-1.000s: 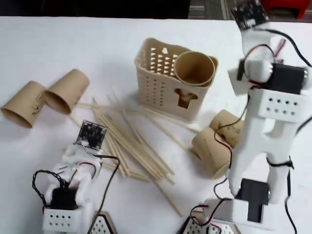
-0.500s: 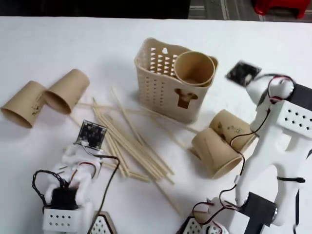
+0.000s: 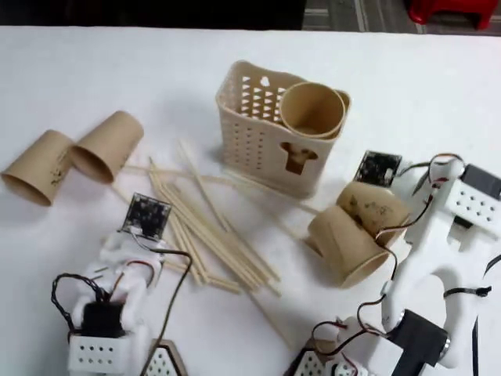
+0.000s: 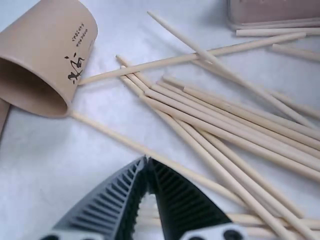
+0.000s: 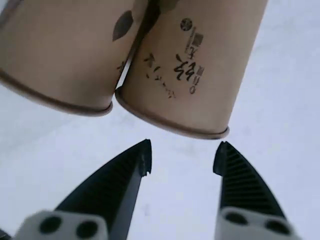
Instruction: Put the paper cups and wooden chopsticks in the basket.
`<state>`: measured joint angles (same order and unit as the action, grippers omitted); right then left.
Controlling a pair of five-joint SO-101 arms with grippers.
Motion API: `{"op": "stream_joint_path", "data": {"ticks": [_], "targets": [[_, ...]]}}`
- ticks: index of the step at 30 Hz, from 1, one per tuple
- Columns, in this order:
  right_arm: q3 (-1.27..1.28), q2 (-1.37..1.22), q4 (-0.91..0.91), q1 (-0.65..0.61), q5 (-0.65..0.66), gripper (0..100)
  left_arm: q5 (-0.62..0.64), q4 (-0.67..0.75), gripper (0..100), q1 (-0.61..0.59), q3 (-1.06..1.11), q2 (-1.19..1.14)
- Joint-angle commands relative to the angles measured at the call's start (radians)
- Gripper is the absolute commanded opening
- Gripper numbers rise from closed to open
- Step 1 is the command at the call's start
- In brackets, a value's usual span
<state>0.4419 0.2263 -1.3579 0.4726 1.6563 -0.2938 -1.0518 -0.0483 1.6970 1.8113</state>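
A cream perforated basket [image 3: 266, 133] stands at the table's middle with one paper cup [image 3: 311, 110] upright inside it. Two more cups [image 3: 106, 145] [image 3: 39, 166] lie on their sides at the far left. Another pair [image 3: 374, 207] [image 3: 344, 243] lies to the right of the basket. Wooden chopsticks [image 3: 211, 227] are scattered in front of the basket. My right gripper [image 5: 184, 150] is open just short of the rim of a lying cup [image 5: 195, 65], whose neighbour [image 5: 55, 50] touches it. My left gripper [image 4: 147, 162] is shut and empty, over the chopsticks [image 4: 225, 125] beside a cup [image 4: 45, 55].
The left arm [image 3: 109, 305] sits at the front left, the right arm [image 3: 454, 227] at the front right. The basket's base [image 4: 275, 12] shows past the chopsticks in the left wrist view. Bare white table lies behind the basket and at the front middle.
The right arm has swung down from beside the basket to the two cups lying on the right. The left arm, cups and chopsticks have not moved.
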Motion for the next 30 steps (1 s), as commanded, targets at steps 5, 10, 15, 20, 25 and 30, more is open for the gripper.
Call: {"op": "stream_joint_path", "data": {"ticks": [5, 10, 15, 20, 25, 30], "targets": [[0.141, 0.041, 0.225, -0.027, 0.005, 20.5, -0.006, 0.023, 2, -0.005, -0.005, 0.01], [0.163, 0.041, 0.237, -0.065, -0.063, 20.4, -0.006, 0.023, 2, -0.005, -0.005, 0.01], [0.161, 0.041, 0.286, -0.113, -0.235, 20.4, -0.006, 0.023, 2, -0.005, -0.005, 0.01], [0.157, 0.05, 0.308, -0.137, -0.327, 6.7, -0.006, 0.023, 2, -0.005, -0.005, 0.01], [0.089, 0.048, 0.311, -0.104, -0.422, 1.6, -0.006, 0.023, 2, -0.005, -0.005, 0.01], [0.017, 0.05, 0.277, -0.05, -0.428, 1.9, -0.006, 0.023, 2, -0.005, -0.005, 0.01]]}}
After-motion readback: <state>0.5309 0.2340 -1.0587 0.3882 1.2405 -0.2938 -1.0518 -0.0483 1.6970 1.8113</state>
